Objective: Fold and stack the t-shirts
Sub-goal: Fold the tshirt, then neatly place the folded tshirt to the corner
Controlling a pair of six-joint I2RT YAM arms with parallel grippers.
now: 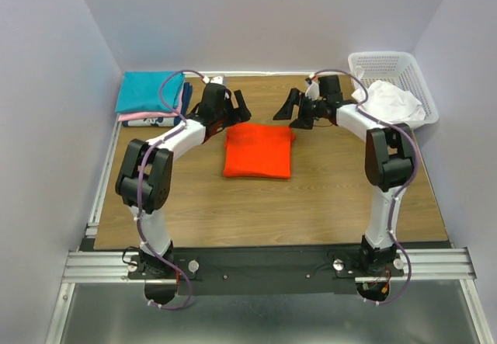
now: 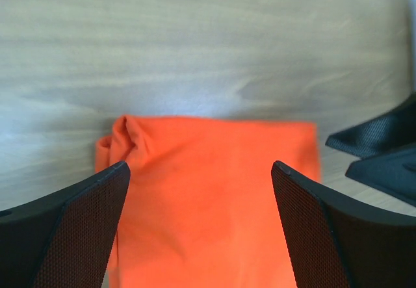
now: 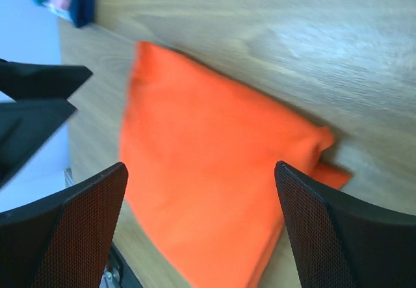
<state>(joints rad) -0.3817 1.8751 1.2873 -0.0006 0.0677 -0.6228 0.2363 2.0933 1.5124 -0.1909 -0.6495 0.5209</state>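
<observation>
text check | top + both wrist views | we read no text, labels, brands, numbers or signs | nothing legible for us

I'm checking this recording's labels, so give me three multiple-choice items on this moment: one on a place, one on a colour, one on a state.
1. Where is the orange shirt?
A) flat on the table, between the two arms
B) on top of the stack
C) hanging from a claw

2. What colour tops the stack at the far left corner?
A) navy
B) teal
C) white

3. How do the left claw and right claw stand?
A) both shut on cloth
B) one open, one shut
C) both open, gripping nothing

Answers:
1 A: the top view shows it lying folded mid-table.
2 B: teal cloth lies uppermost there.
3 C: each wrist view shows the fingers spread above the shirt.
</observation>
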